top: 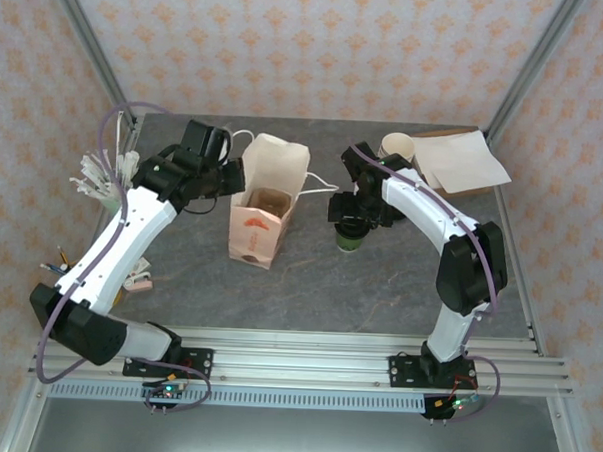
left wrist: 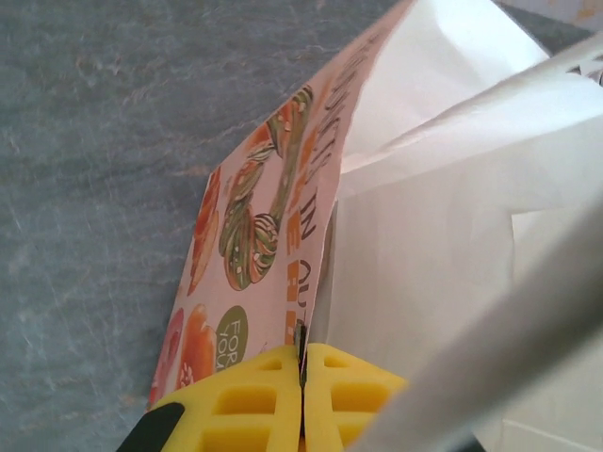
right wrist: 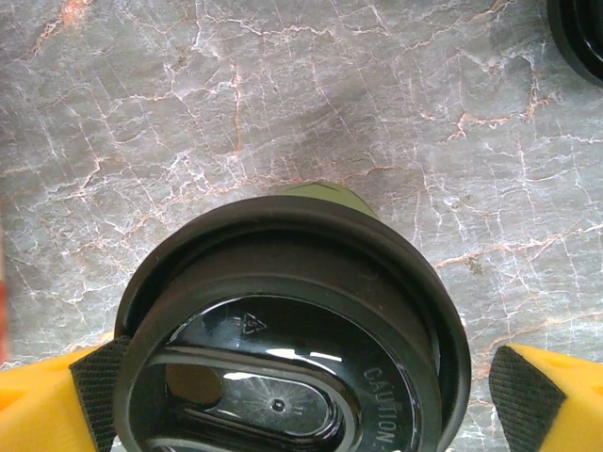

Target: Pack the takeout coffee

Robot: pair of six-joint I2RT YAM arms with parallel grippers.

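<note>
At the middle of the worktop (top: pixel 379 279), the takeout coffee cup (top: pixel 349 238) stands upright just right of the paper bag (top: pixel 260 219), near it but not touching.

Step in hand, as judged: approach to grasp. The right claw (right wrist: pixel 311 391) hangs over the cup, spread wide, with one dark pad on either side of the lid (right wrist: pixel 283 377). A gap shows on the right side; on the left, contact cannot be told. Nothing is gripped.

The left claw (left wrist: pixel 301 395) is pinched closed on the bag's upper edge. It appears to be holding the mouth open and the bag steady.

Next move, as judged:
- lower a little and close on the cup wall below the lid rim, not on the lid itself
- lift straight, carry left over the bag mouth, then lower in upright
- keep clear of the bag's handles

Cup appearance:
- small, with dark-green paper sides showing just past the lid
- black plastic lid, glossy, with an oval sip recess and raised "CAUTION" lettering
- the lid sits on top, but whether it is pressed fully home cannot be told
</note>
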